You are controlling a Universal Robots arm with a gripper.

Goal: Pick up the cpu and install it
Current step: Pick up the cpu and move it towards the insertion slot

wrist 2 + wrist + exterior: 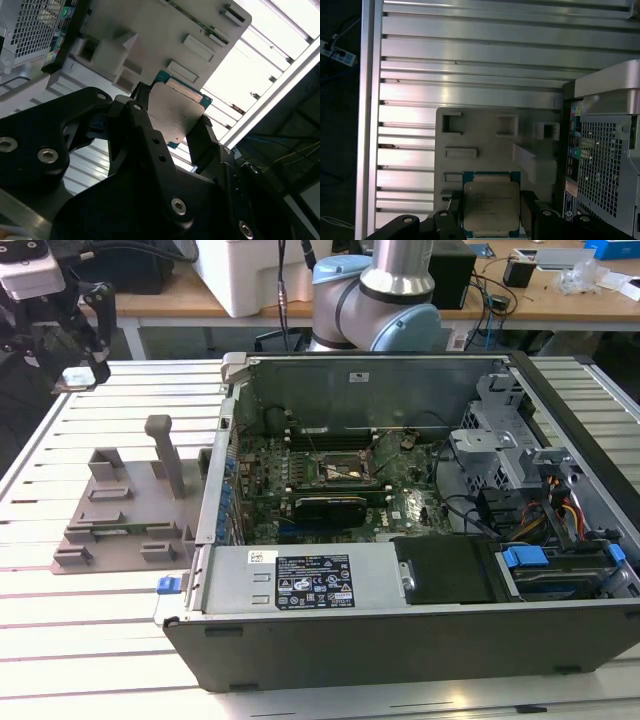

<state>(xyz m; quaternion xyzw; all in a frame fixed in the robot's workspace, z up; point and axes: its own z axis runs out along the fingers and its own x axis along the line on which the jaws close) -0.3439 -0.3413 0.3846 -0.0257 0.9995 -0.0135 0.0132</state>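
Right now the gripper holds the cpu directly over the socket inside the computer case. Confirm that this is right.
Wrong on the place. The gripper holds the cpu outside the computer case, with the grey tray behind it, as the first wrist view shows.

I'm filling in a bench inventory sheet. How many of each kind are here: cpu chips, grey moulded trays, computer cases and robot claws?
cpu: 1, held off the table
claw: 1, shut on the cpu
grey moulded tray: 1
computer case: 1, lying open
Total: 4
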